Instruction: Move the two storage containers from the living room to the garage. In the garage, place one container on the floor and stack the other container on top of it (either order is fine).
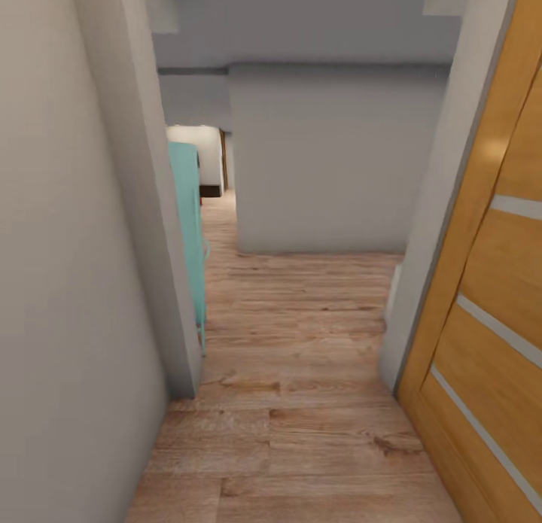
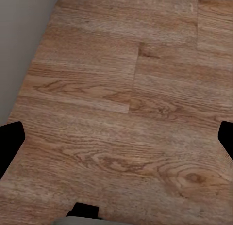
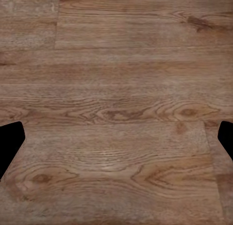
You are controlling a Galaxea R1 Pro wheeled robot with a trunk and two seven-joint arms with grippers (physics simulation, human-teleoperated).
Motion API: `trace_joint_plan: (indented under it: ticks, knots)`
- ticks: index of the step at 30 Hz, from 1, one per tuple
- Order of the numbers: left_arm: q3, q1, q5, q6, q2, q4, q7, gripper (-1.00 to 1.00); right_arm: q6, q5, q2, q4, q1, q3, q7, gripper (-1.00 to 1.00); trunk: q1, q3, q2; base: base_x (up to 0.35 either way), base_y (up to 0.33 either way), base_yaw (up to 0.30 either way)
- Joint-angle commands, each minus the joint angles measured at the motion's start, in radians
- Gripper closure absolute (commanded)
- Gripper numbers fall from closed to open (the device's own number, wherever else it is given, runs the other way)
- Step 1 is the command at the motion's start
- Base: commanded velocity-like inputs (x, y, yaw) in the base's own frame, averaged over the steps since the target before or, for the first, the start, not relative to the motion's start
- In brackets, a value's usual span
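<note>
In transit: wood plank floor (image 1: 301, 433), open wood-panelled door (image 1: 489, 297) on the right. Left gripper (image 2: 116, 137) and right gripper (image 3: 116, 142) both spread, holding nothing. Next, I judge: drive ahead through the hallway and find the containers.

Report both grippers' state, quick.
Left gripper: open, holding nothing, above wood floor.
Right gripper: open, holding nothing.

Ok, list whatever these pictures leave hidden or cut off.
- Teal object, head view: mostly behind the left wall's corner; can't identify it.
- Far room, head view: a sliver, too small.
- Wooden door, head view: cut by the right edge.
- Both claws, wrist views: fingertips cut by edges.
</note>
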Motion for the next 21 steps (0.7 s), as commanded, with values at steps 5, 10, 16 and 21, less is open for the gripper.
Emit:
trace_joint_plan:
  ticks: [5, 10, 16, 21]
  knots:
    - [0.003, -0.002, 0.001, -0.005, 0.000, 0.004, -0.001, -1.00, 0.000, 0.000, 0.000, -0.002, 0.000, 0.001, -0.003, -1.00, 0.001, -0.001, 0.000, 0.324, 0.000, 0.048]
    - [0.003, -0.002, 0.001, -0.005, 0.000, 0.004, -0.001, -1.00, 0.000, 0.000, 0.000, -0.001, 0.000, 0.001, -0.003, -1.00, 0.001, -0.001, 0.000, 0.324, 0.000, 0.192]
    - [0.003, -0.002, 0.001, -0.005, 0.000, 0.004, -0.001, -1.00, -0.001, 0.000, 0.000, -0.001, 0.000, 0.001, -0.003, -1.00, 0.001, -0.001, 0.000, 0.325, 0.000, 0.058]
    - [0.003, -0.002, 0.001, -0.005, 0.000, 0.004, -0.001, -1.00, -0.001, 0.000, 0.000, -0.001, 0.000, 0.001, -0.003, -1.00, 0.001, -0.001, 0.000, 0.325, -0.006, 0.005]
